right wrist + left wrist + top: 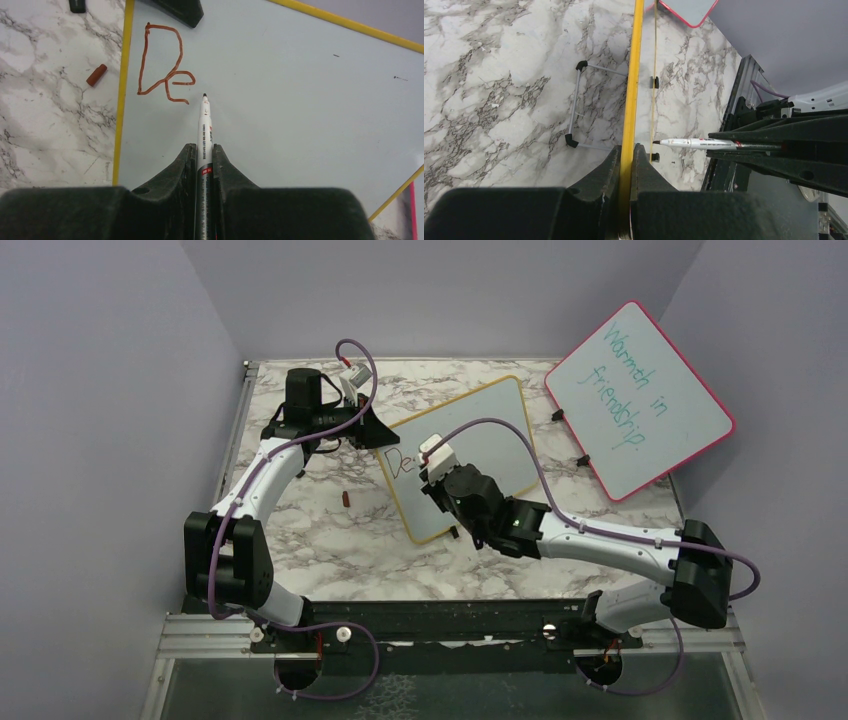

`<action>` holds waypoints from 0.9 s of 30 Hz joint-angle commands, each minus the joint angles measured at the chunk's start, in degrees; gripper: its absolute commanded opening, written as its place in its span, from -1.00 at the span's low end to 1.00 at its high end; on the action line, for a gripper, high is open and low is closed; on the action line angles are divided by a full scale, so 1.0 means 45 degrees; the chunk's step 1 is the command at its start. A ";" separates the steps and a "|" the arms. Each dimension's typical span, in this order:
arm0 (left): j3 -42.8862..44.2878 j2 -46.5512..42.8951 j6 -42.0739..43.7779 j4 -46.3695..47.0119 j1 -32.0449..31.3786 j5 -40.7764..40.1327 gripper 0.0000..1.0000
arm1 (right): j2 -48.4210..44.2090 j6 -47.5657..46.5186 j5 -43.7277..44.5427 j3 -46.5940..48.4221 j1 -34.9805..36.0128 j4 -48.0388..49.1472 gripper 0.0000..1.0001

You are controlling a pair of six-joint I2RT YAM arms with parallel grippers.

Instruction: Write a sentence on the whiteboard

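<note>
On the whiteboard (300,100) I read only "De" (165,65), in red-brown marker. The pink-framed board (640,400) carries teal handwriting, "Warmth in friendship." There is print along the marker (204,135) barrel (too small for me to make out).

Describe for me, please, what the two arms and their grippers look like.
Both arms have white link shells with chunky black joint housings. A purple cable loops along each arm to a small white wrist module. The left gripper and the right gripper have matte black, wedge-shaped fingers. No markings show.
</note>
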 commanded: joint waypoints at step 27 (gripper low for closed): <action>-0.0197 0.0656 0.1134 -0.0828 0.0032 -0.2118 -1.00 | 0.0339 -0.0356 -0.0058 0.0023 -0.0479 0.0998 -0.99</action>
